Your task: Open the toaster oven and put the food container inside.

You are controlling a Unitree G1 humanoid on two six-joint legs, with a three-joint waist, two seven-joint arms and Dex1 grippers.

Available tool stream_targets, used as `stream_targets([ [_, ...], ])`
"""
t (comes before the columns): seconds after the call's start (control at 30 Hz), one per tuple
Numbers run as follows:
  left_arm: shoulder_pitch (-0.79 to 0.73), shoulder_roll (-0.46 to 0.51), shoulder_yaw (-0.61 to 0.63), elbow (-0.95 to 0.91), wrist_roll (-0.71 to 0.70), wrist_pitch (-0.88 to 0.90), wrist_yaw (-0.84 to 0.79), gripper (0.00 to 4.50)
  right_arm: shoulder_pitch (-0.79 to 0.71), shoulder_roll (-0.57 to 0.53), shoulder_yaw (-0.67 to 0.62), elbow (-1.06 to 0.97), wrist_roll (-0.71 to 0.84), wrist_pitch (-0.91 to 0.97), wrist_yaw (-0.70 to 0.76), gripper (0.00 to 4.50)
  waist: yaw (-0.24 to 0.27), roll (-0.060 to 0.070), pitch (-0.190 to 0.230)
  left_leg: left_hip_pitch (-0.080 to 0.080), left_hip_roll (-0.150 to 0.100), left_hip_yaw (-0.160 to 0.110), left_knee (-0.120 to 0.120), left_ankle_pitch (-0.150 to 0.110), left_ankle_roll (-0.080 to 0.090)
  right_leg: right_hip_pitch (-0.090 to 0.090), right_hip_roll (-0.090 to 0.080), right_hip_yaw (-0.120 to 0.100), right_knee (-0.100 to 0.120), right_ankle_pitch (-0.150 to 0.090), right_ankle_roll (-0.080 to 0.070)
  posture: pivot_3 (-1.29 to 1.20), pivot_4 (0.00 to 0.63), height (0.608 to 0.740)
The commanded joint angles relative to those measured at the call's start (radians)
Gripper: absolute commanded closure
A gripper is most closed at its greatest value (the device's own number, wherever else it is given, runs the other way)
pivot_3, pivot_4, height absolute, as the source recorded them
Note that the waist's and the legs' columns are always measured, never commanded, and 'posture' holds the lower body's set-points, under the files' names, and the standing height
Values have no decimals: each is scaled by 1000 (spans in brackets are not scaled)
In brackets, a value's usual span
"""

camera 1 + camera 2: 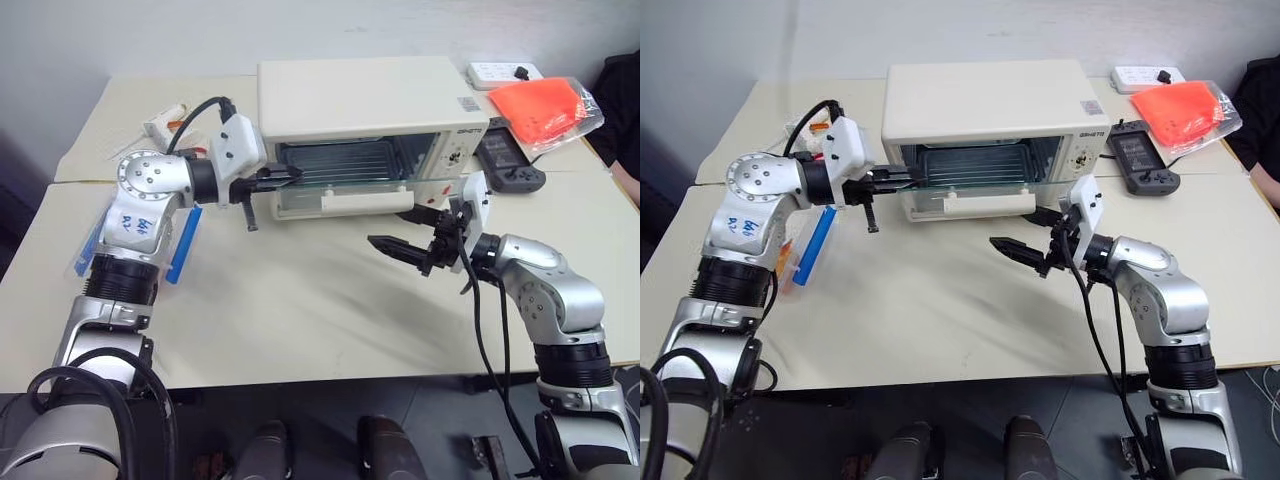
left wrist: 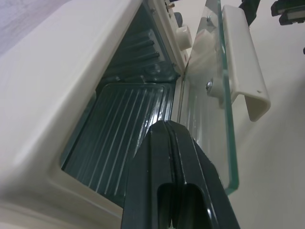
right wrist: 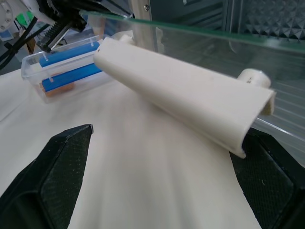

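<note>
The cream-white toaster oven (image 1: pixel 370 100) stands at the back middle of the table, its glass door (image 2: pixel 209 119) tilted partly open. The white bar handle (image 1: pixel 365 203) faces me. My left gripper (image 1: pixel 285 178) is shut with nothing between its fingers (image 2: pixel 167 157), and its tip sits at the gap between the door's left edge and the oven's opening. My right gripper (image 1: pixel 405 232) is open, just in front of and below the handle (image 3: pixel 181 100), apart from it. The food container (image 1: pixel 185 245), clear with blue strips, rests on the table under my left forearm and also shows in the right wrist view (image 3: pixel 62 71).
An orange bag (image 1: pixel 540 108) lies at the back right, with a black handheld device (image 1: pixel 510 165) beside the oven. A white power strip (image 1: pixel 505 72) is behind them. Small items (image 1: pixel 165 122) lie at the back left. The table (image 1: pixel 300 310) is bare in front of the oven.
</note>
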Motion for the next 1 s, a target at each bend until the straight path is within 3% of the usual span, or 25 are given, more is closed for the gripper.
stream_targets([
  [0.03, -5, -20, 19, -10, -9, -3, -12, 4489, 36, -52, -61, -90, 28, 23, -16, 0, 3, 0, 0, 0, 0, 0, 0, 0, 0, 0, 0, 0, 0, 0, 0, 0, 150, 740],
  [0.23, 58, -45, 24, -76, -45, 35, -46, 4489, 242, -228, -195, -222, 55, 79, 19, 0, 27, 0, 0, -1, 1, 0, 1, -1, 2, 0, -1, -1, 0, 0, 0, 0, 150, 740],
  [0.4, 141, -61, -2, -158, -46, 64, -71, 4489, 424, -376, -390, -341, 142, 157, 87, 0, 39, 0, 0, -2, 1, 0, 2, -1, 3, 1, -1, 0, -1, 1, 1, 0, 150, 740],
  [0.57, 208, -58, -59, -205, -8, 79, -101, 4489, 468, -446, -539, -412, 257, 245, 91, 0, 37, 0, 0, 3, 2, 1, 2, -1, 3, 4, 0, 1, -1, 1, 1, 0, 150, 740],
  [0.83, 247, -79, -122, -155, 112, 71, -28, 4489, 411, -449, -520, -461, 338, 274, 11, 0, 47, 0, 0, 4, 2, 1, 2, -1, 3, 5, -1, 2, -2, 1, 1, 0, 150, 740],
  [1.0, 311, -73, -105, -246, 113, 141, 9, 4489, 321, -460, -441, -433, 348, 264, 7, 0, 46, 0, 0, 4, 3, 1, 2, -2, 4, 5, -1, 2, -2, 1, 1, 0, 150, 740],
])
